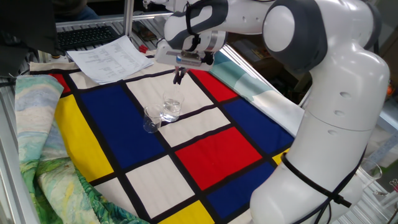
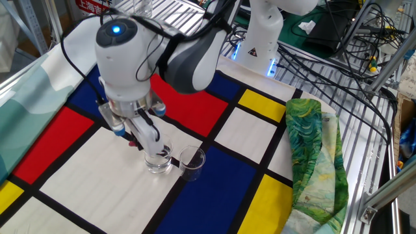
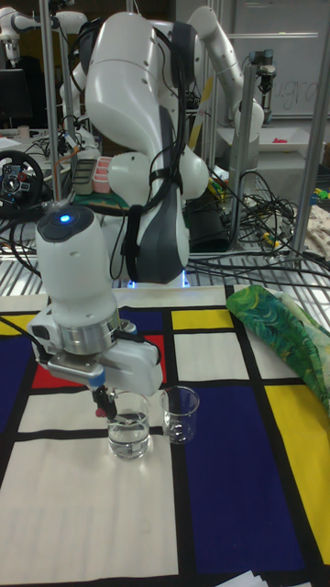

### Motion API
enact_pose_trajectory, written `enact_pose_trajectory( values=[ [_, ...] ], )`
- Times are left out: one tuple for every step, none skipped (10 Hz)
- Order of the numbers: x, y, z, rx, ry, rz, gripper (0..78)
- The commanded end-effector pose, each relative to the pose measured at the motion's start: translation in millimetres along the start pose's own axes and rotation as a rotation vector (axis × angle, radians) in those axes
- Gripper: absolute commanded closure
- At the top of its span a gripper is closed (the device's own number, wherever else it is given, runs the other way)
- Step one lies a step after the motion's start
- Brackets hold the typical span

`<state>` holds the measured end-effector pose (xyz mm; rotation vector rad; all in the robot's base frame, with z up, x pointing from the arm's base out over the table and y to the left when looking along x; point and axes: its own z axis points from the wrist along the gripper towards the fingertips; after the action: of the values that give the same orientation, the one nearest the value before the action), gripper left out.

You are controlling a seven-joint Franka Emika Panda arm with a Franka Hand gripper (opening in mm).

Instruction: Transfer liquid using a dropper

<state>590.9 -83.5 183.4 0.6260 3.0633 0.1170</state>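
My gripper (image 1: 179, 76) hangs just above a clear glass beaker (image 1: 172, 107) on a white square of the chequered cloth. It is shut on the dropper, whose small red bulb (image 2: 132, 145) shows beside the fingers. The slim clear tube points down into the beaker (image 2: 158, 162) and is hard to make out. Colourless liquid (image 3: 128, 442) fills nearly half of this beaker. A second, smaller beaker (image 1: 151, 119) (image 2: 192, 162) stands right beside it and looks empty.
Printed papers (image 1: 112, 56) and a keyboard (image 1: 84, 36) lie at the far edge. A crumpled green patterned cloth (image 2: 312, 149) covers one side of the table. Cables (image 2: 325, 39) run over the metal rack behind the robot base.
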Motion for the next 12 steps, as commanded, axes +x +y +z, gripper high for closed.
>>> enact_pose_trajectory(
  values=[
    [-1.6,-0.9,-17.8,0.002,-0.009,0.002,76.4],
    [-2.8,-1.2,-24.2,0.002,-0.010,0.000,76.4],
    [-3.4,-1.2,-26.4,0.003,-0.011,0.000,76.4],
    [-5.3,-0.3,-33.0,0.004,-0.010,0.002,76.4],
    [-7.3,1.2,-38.1,0.006,-0.008,0.003,76.4],
    [-9.7,2.9,-43.6,0.009,-0.004,0.003,76.4],
    [-9.7,2.9,-43.6,0.009,-0.004,0.003,76.4],
    [-14.5,4.9,-50.4,0.012,0.001,0.001,76.4],
    [-15.7,6.1,-52.2,0.012,0.001,0.000,76.4],
    [-16.0,6.5,-52.7,0.013,0.002,0.000,76.4],
    [-17.4,9.8,-58.4,0.015,0.001,0.002,76.4],
    [-18.4,12.4,-62.9,0.016,0.001,0.004,76.4]
  ],
)
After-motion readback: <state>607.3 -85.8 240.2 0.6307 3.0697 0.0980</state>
